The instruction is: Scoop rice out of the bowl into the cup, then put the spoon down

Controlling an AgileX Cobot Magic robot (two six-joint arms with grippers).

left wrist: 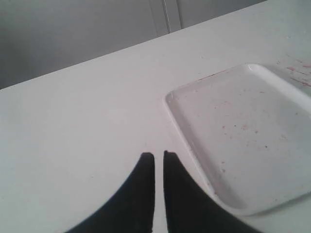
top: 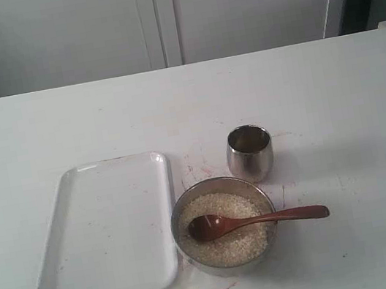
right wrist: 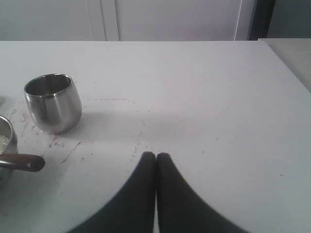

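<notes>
Exterior view: the bowl (top: 216, 180) sits lower centre holding the rice (top: 232, 247), with the spoon (top: 254, 220) resting across it and the cup (top: 250, 155) just above-right. Left wrist view: the left fingers (left wrist: 147, 166) are nearly together and empty. Right wrist view: the right fingers (right wrist: 147, 165) are together and empty. By the look of it, scooping has not begun.

The surface (top: 332, 91) is showing plain white, with thin pinkish-red scratches streaking it around the bowl (top: 176, 225) and the cup (top: 250, 160). The tray (top: 103, 230) is looking glossy white, peppered with tiny reddish specks. Bowl and cup are gleaming silver steel, the cup's inside reflecting a dull brownish tone. The rice (top: 232, 247) is lying pale off-white. The spoon (top: 265, 218) is shining dark reddish-brown. The left arm's fingers (left wrist: 138, 199) and the right arm's fingers (right wrist: 138, 199) are showing solid black. Behind, the wall panels (top: 49, 35) are looking pale grey.
</notes>
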